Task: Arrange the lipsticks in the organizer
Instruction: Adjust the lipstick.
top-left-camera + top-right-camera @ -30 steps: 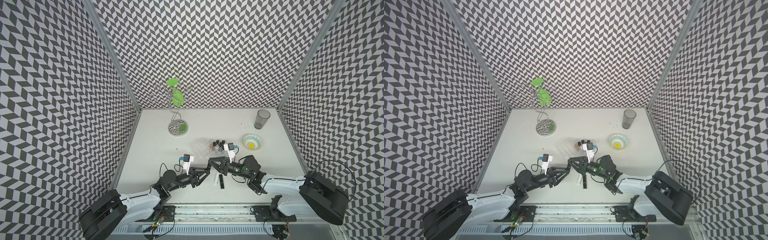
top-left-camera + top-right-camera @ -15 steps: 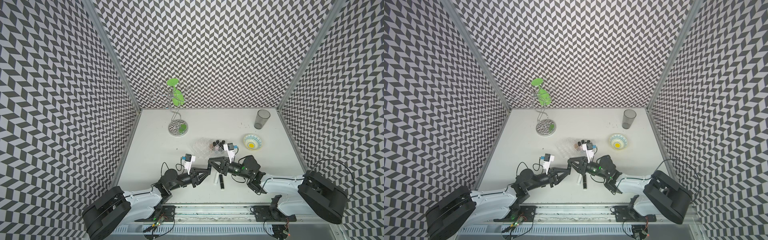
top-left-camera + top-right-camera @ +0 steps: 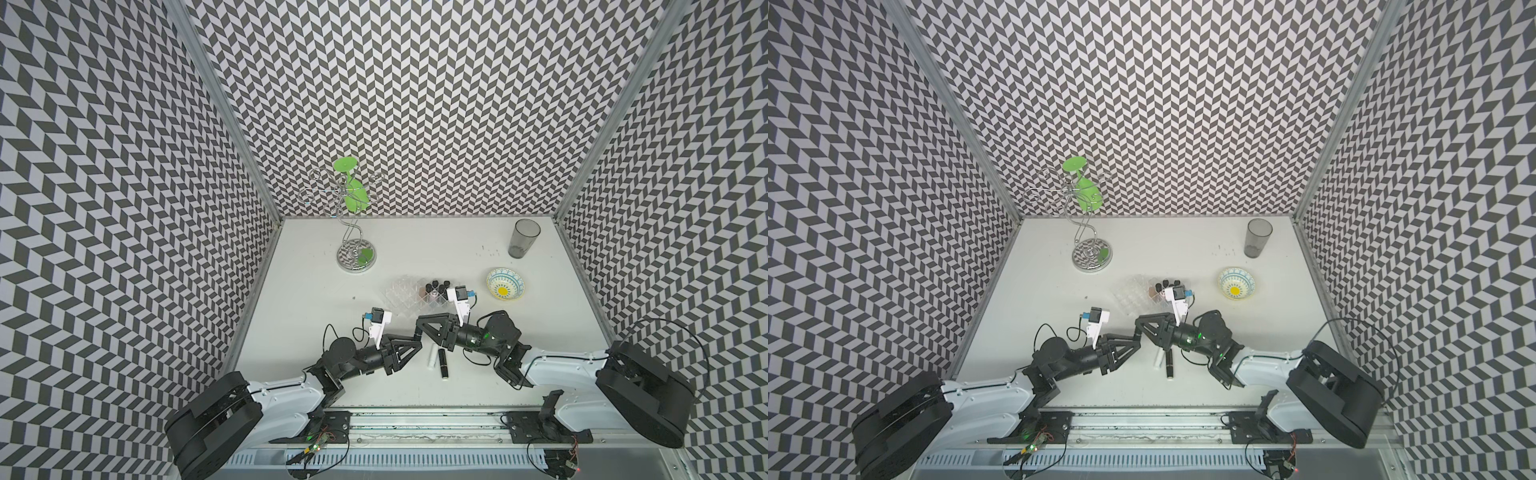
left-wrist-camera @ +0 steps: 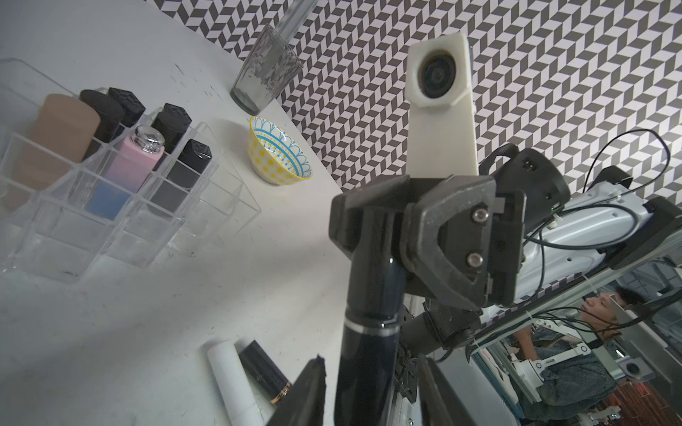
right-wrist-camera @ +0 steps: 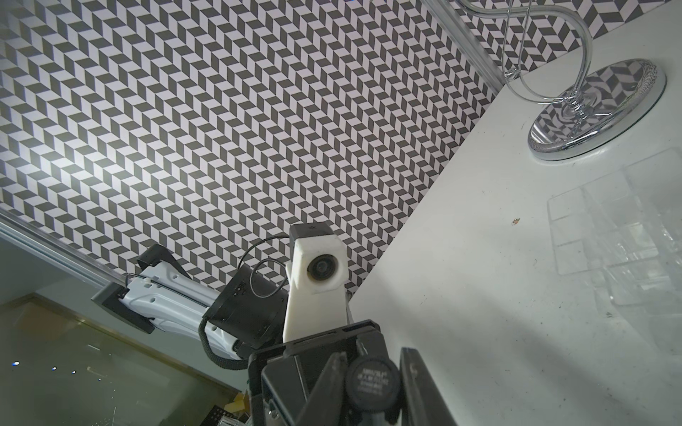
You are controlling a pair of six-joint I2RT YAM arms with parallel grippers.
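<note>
Over the table, low in the middle of both top views, the right tool is clamping one end of a glossy black lipstick. The left tool is gaping partly open around its other end without touching, so a release before the left is closing is likely dropping the tube. The organizer, holding six upright lipsticks at the left wrist view's upper left, is sitting just beyond and risking a knock; the wire stand, tumbler and bowl are standing well clear, while a white lipstick and a black-and-gold lipstick are lying side by side near the tools.
</note>
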